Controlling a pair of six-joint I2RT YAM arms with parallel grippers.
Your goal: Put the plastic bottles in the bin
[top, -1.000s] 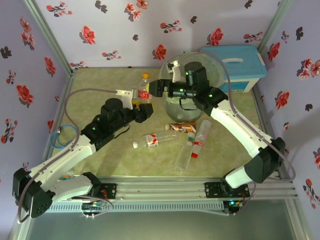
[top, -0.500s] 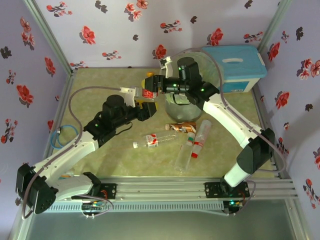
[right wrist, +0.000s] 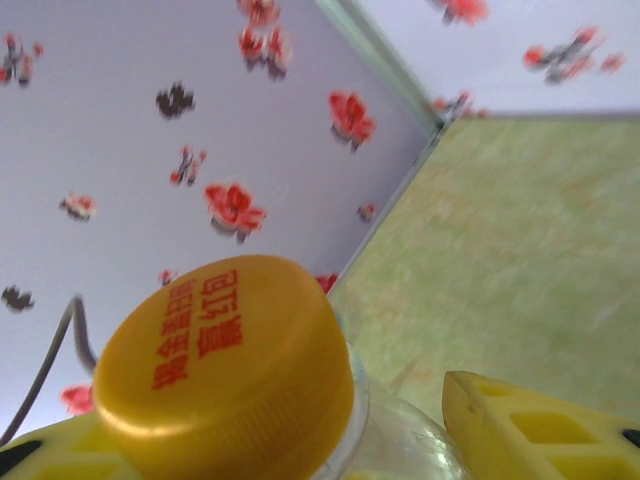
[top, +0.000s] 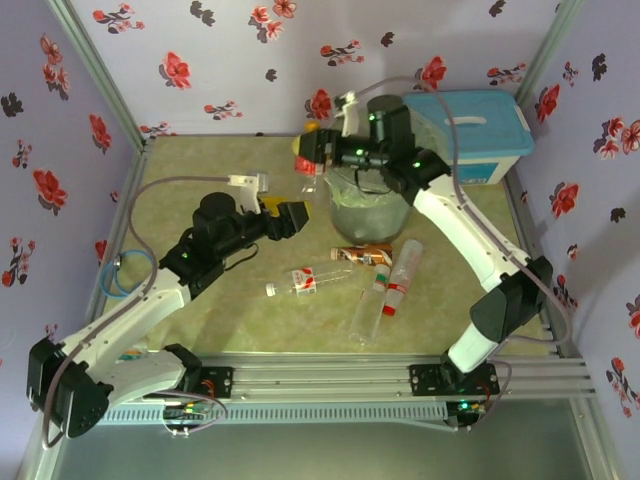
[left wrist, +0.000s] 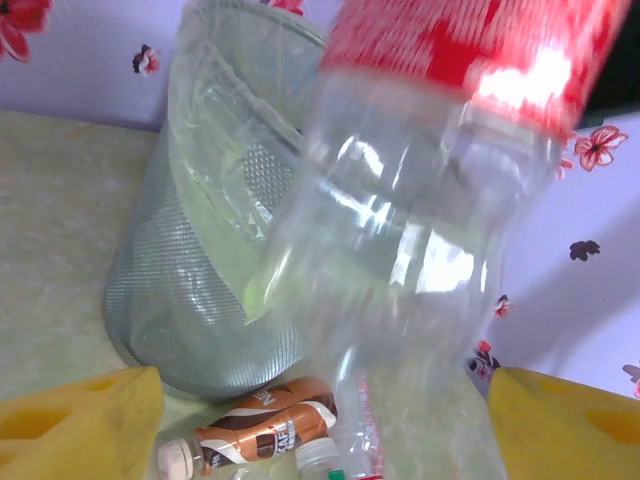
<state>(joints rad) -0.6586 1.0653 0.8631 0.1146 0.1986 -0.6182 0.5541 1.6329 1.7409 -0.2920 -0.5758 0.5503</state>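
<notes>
- Beside the bin's (top: 365,215) left rim, raised off the table (top: 200,170), the right gripper (top: 312,151) holds a bottle (left wrist: 400,260) by its yellow-capped end, jaws narrowed on it.
- Left gripper (top: 285,212) sits just below and nearer, jaws wide, holding nothing.
- Risk: the bottle looks short of the mouth, so letting go now would likely drop it outside.
- Risk: its clear body could catch the rim on the way across, tipping the light bin or twisting out of the grip.
- Risk: it hangs close to the left fingers (left wrist: 80,420), and a swing could knock them.
- Bin: lined with a pale green bag (left wrist: 215,200). The right arm covers the mouth, so I cannot tell what lies inside.
- Box (top: 470,150) behind: lid shut.
- Table: at least four bottles lie loose near the bin, one a brown bottle (top: 363,255).
</notes>
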